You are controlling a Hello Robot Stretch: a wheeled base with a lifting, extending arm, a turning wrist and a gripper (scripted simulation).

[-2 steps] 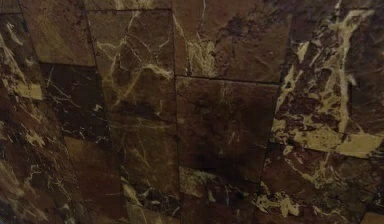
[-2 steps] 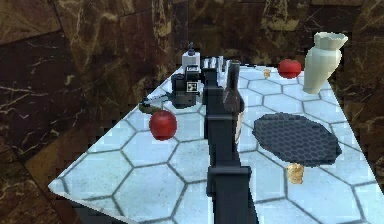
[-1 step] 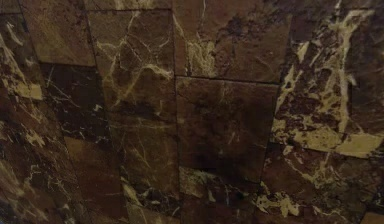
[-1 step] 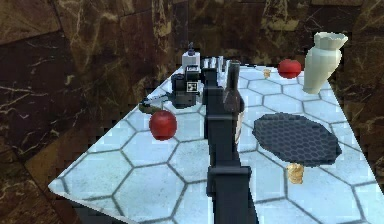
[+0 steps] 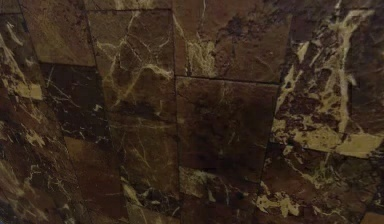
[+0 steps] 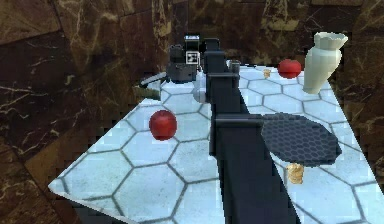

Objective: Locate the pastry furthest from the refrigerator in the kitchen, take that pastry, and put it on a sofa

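My arm (image 6: 235,130) reaches out over a tabletop of pale hexagon tiles (image 6: 150,180) in the arm side view. The gripper (image 6: 155,82) is at the table's far left edge, left of the two white marker squares (image 6: 190,62). A small tan-olive lump (image 6: 148,92) lies on the surface just at the fingers, too small to name. I cannot tell whether the gripper holds anything. No shape on the table reads clearly as a pastry.
A red round fruit (image 6: 163,124) sits left of the arm, another (image 6: 290,68) at the far right beside a cream vase (image 6: 325,62). A dark round mesh pan (image 6: 300,140) lies right of the arm, a small tan piece (image 6: 297,174) near it. Dark marble wall (image 5: 190,110) stands close ahead.
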